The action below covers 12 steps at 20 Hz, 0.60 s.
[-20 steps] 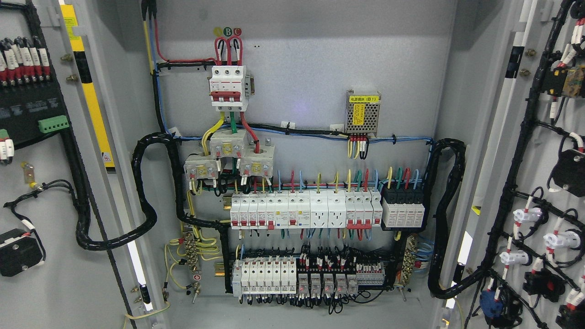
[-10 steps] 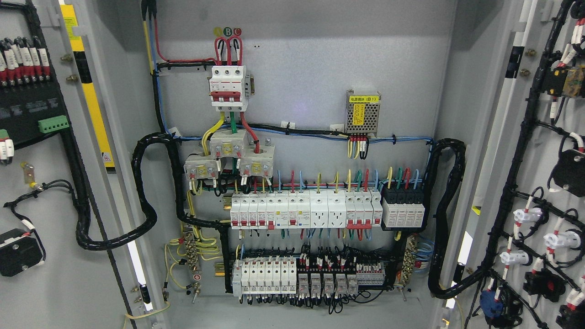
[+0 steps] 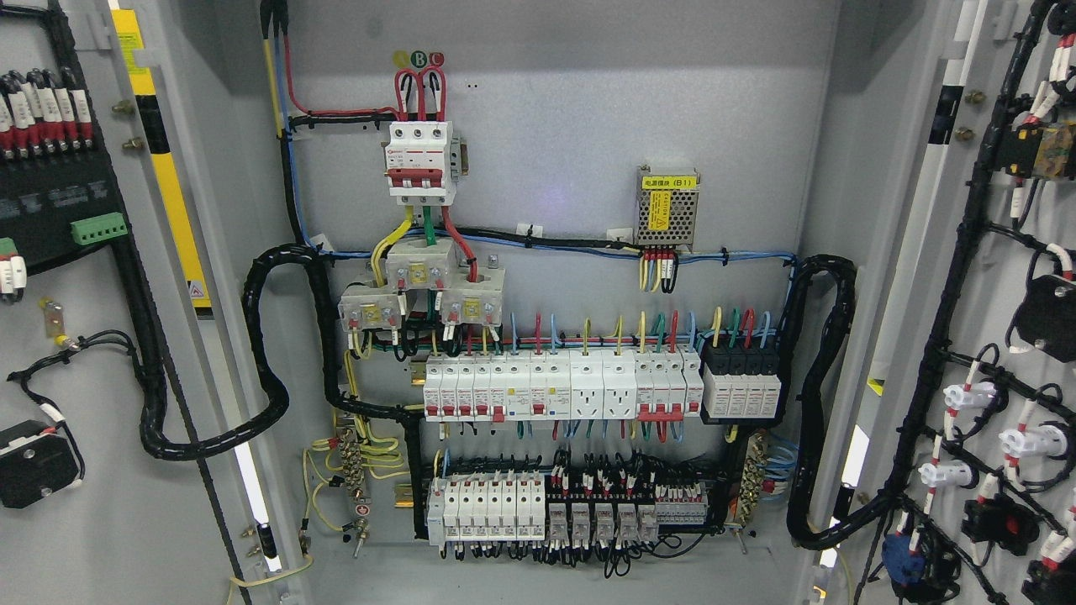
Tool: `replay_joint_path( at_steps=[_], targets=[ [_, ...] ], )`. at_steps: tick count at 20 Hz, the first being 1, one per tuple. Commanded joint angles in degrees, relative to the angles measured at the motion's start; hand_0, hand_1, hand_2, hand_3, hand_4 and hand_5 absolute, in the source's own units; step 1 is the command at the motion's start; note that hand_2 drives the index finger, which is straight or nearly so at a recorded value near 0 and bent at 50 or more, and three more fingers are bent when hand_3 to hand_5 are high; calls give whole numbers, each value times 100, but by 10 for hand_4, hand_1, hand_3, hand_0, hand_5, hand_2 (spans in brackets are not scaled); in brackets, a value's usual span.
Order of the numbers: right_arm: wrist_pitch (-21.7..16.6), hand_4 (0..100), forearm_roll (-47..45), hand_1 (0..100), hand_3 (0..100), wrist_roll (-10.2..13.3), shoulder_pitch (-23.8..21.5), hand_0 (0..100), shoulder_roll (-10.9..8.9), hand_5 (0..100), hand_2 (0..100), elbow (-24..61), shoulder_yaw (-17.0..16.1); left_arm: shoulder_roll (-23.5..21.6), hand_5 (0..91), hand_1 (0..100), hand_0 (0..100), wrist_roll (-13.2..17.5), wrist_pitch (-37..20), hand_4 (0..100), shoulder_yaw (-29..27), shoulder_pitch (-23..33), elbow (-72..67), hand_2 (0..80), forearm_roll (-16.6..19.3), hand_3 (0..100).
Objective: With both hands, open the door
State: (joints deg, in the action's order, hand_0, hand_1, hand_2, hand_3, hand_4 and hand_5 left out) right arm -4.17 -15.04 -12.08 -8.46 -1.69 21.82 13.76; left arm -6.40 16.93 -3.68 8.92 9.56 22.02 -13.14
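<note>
Nothing in the cabinet has budged since the earlier frames, as far as I can tell. Both cabinet doors are already swung wide: left door (image 3: 76, 353) out at 9 o'clock, right door (image 3: 1000, 336) at 3 o'clock, inner faces and wiring showing. Between them the back panel (image 3: 555, 126) is fully exposed, with the breaker row (image 3: 559, 385) around 6 and the red three-pole main breaker (image 3: 420, 160) near 11. Neither robot hand is in shot, so can't say what the fingers are doing. Looks basically done to me.
</note>
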Motion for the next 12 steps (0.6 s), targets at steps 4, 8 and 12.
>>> replay_joint_path(
  at_steps=[4,8,12],
  targets=[
    [127,0,63,500,0,777,99,0,-51,0,40,-1154,56,393,0,556,120,276,201,0,154,-103,-1552,0,48,0],
    [110,0,63,500,0,795,117,0,-42,0,40,-1145,-101,438,0,556,120,-118,175,0,154,-112,-1552,0,48,0],
    [110,0,63,500,0,795,143,0,-33,0,40,-1145,-295,438,0,556,120,-506,148,0,145,-138,-1543,0,48,0]
  ],
)
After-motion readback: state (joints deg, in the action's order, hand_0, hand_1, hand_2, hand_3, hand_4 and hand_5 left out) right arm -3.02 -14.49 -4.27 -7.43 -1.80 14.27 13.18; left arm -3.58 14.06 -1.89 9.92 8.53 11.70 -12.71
